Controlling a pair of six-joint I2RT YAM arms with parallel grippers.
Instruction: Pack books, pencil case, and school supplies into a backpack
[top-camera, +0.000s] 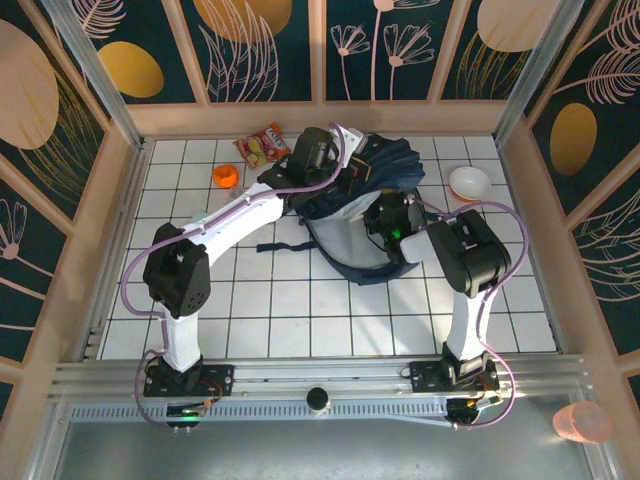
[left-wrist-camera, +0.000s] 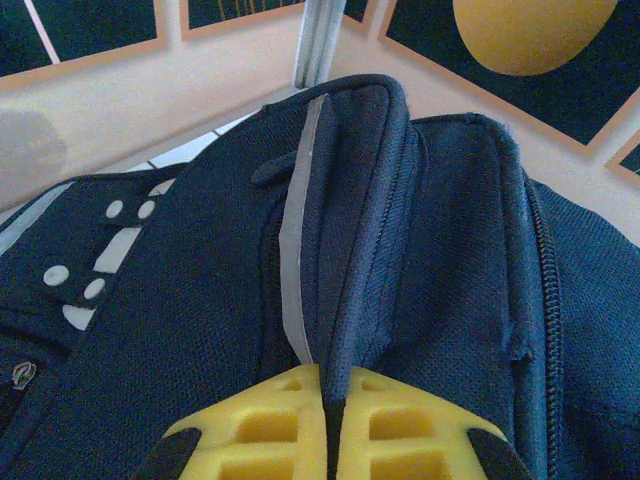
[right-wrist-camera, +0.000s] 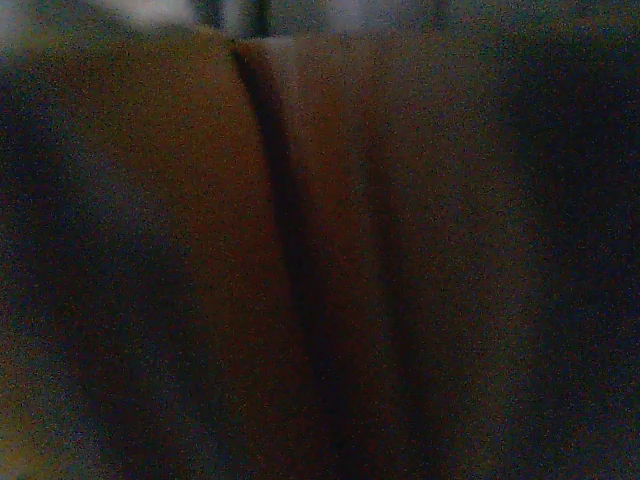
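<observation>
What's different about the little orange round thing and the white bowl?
Colour: the orange round thing is bright orange; the white bowl is white. Place: the orange round thing sits left of the backpack, the white bowl right of it. Size: the white bowl looks a bit wider than the orange round thing. Shared: both are round, and both rest on the tiled table, toward its far side.

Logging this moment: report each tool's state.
Left tool: closed on the large navy-blue fabric backpack.
Right tool: cannot be told; its view is dark.
</observation>
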